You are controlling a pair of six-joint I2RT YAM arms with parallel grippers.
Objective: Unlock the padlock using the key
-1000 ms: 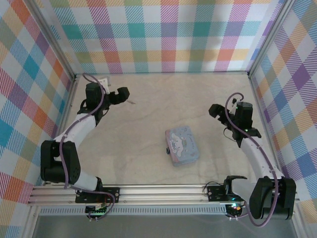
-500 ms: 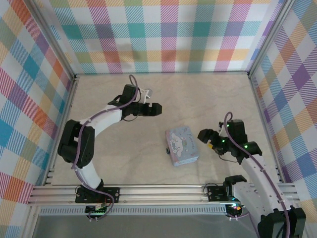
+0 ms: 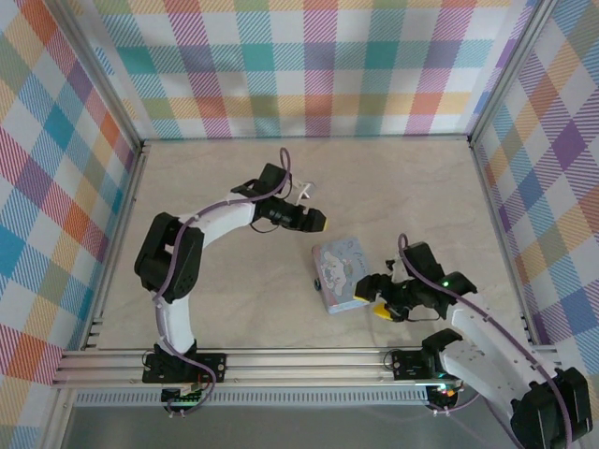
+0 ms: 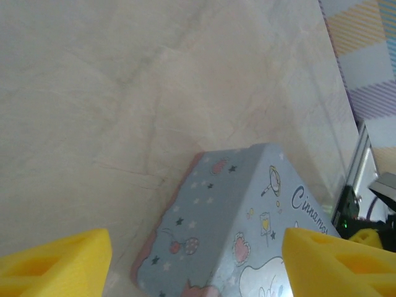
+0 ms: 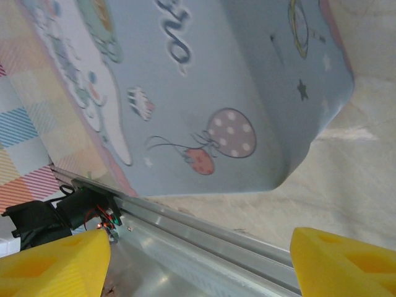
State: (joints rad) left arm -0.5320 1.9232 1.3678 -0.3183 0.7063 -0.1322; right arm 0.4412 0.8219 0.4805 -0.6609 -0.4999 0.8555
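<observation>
The left gripper [image 3: 315, 223] hangs spread and empty just behind the tin [image 3: 348, 269]. The padlock [image 3: 318, 282] (a tiny dark speck) sits against the tin's left edge, nearer this arm. The right gripper [image 3: 375, 296], also spread and empty, hovers at the tin's right side.

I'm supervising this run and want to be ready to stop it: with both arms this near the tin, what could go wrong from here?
1. The open left tool and open right tool flank the pale blue rectangular tin; a nudge could slide it across the table.
2. The tiny dark padlock sits at the tin's left edge; the broad yellow fingers may knock it away rather than grip it.
</observation>
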